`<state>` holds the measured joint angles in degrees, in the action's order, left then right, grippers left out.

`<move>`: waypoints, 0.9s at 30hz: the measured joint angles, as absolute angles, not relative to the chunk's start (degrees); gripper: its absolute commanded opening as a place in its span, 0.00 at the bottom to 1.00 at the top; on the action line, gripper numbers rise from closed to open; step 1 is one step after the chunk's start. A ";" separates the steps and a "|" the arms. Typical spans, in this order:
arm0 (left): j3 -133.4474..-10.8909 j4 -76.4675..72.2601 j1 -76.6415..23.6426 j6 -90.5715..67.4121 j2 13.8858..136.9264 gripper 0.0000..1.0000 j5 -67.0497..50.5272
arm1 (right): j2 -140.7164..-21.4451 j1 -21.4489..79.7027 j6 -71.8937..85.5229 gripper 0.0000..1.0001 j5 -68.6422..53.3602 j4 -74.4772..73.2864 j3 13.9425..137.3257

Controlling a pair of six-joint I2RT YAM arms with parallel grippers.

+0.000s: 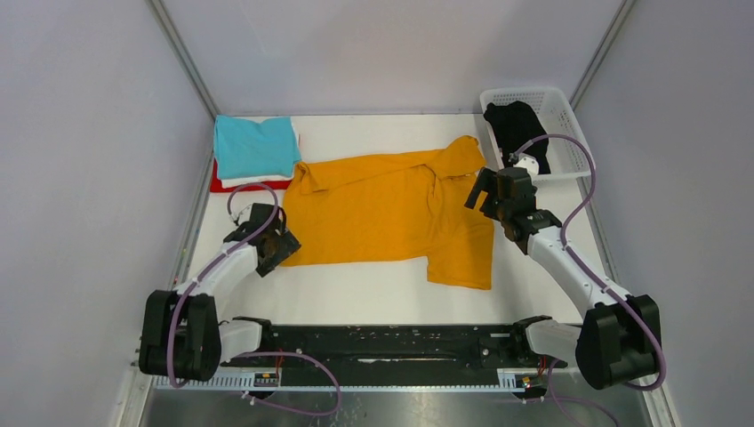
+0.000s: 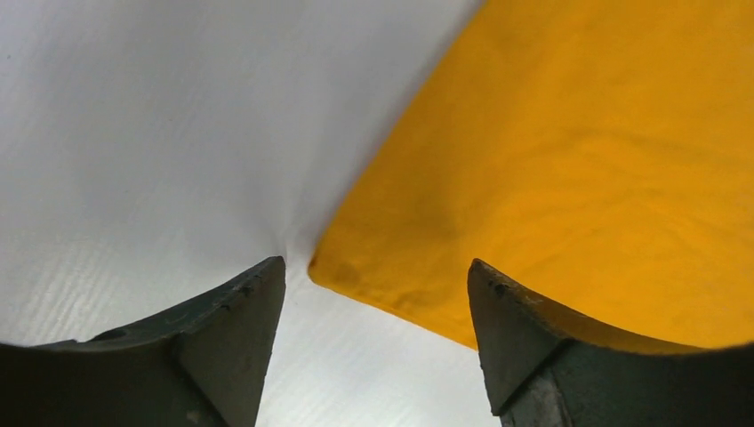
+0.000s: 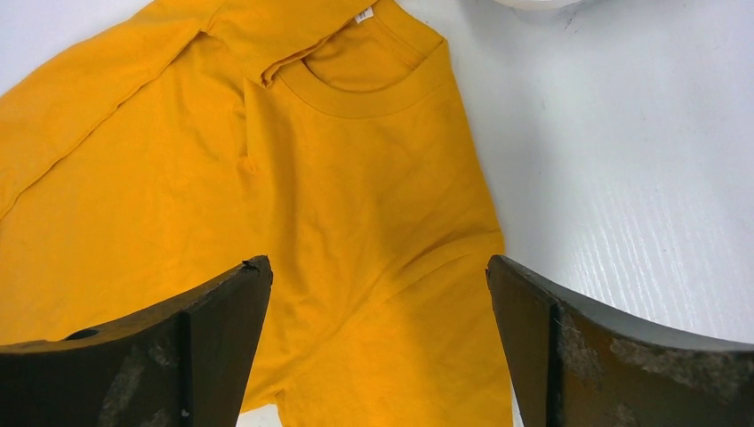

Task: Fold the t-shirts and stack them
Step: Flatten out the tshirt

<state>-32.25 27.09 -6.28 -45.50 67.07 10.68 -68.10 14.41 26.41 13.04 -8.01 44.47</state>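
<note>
The large mustard-orange t-shirt point(image 1: 391, 209) lies spread on the white table, collar toward the right, one part folded over. A folded stack at the back left has the teal t-shirt point(image 1: 255, 145) on top, the white one point(image 1: 253, 181) under it and the red one point(image 1: 227, 186) at the bottom. The black t-shirt point(image 1: 517, 129) lies in the basket. My left gripper point(image 1: 283, 246) is open at the orange shirt's near-left hem corner point(image 2: 333, 267), jaws on either side of it. My right gripper point(image 1: 481, 193) is open above the shirt's shoulder area point(image 3: 382, 267), near the collar point(image 3: 373, 89).
The white lattice basket point(image 1: 569, 124) stands at the back right. Grey walls close in the table on the left, right and back. The black rail with the arm bases point(image 1: 391, 342) runs along the near edge.
</note>
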 measured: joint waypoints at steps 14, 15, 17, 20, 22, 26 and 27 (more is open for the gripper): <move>-37.69 28.03 -5.76 -46.39 77.89 0.43 15.20 | -70.35 14.41 26.41 1.00 12.95 -10.07 44.84; -37.78 28.47 -5.78 -46.41 77.89 0.43 15.16 | -70.35 14.41 26.41 0.99 13.02 -10.09 44.84; -37.78 29.63 -5.80 -46.61 77.76 0.44 15.16 | -70.35 14.41 26.41 1.00 13.06 -10.11 44.84; -37.78 32.27 -5.96 -47.22 77.14 0.45 15.18 | -70.59 14.41 26.41 1.00 13.04 -10.15 44.99; -37.71 34.48 -6.17 -47.68 76.51 0.47 15.20 | -70.91 14.41 26.41 0.99 13.04 -10.24 45.23; -37.36 36.67 -6.55 -48.14 75.44 0.44 15.22 | -71.79 14.41 26.41 0.99 13.04 -10.46 45.76; -37.36 36.64 -6.59 -48.12 75.66 0.41 15.22 | -72.05 14.41 26.41 0.99 13.04 -10.46 45.84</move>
